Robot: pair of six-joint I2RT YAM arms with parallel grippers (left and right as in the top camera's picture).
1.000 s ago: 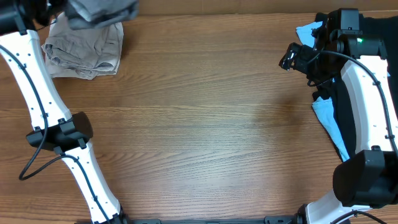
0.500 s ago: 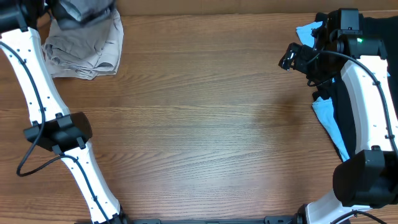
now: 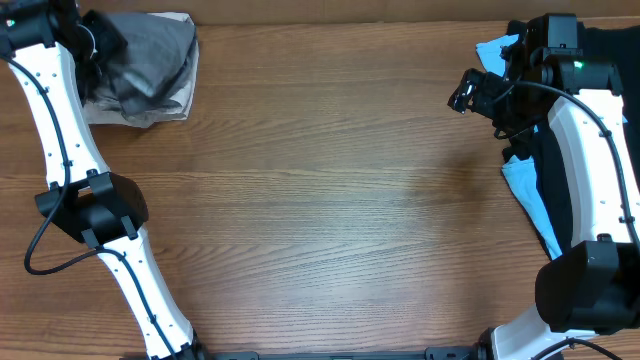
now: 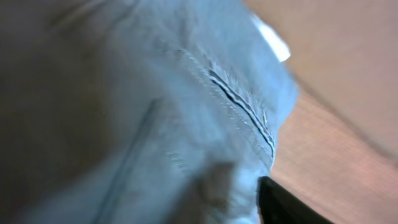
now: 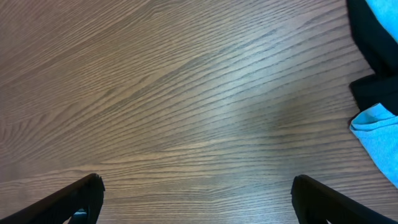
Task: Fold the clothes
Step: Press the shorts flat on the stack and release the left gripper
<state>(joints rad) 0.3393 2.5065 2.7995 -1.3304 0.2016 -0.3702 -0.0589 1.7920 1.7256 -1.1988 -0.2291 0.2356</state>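
The mid-grey shorts [image 3: 150,60] lie bunched on top of a beige garment [image 3: 165,105] at the table's far left corner. My left gripper [image 3: 100,45] sits at their left edge. In the left wrist view the grey cloth [image 4: 155,112] with its welt pocket fills the left two thirds of the frame. One dark finger [image 4: 280,205] shows far out to the right, so the jaws stand apart; the other finger is hidden by cloth. My right gripper [image 3: 465,95] hangs open over bare wood [image 5: 196,199], holding nothing.
A black garment [image 3: 610,40] and a light-blue one [image 3: 525,190] lie under the right arm at the table's right edge; both show at the right of the right wrist view, black [image 5: 373,37] and light-blue [image 5: 376,134]. Wooden table [image 3: 330,200].
My left gripper came down and to the left with the grey shorts, and they now rest on the beige garment. Its jaws have parted. The right arm has not moved.
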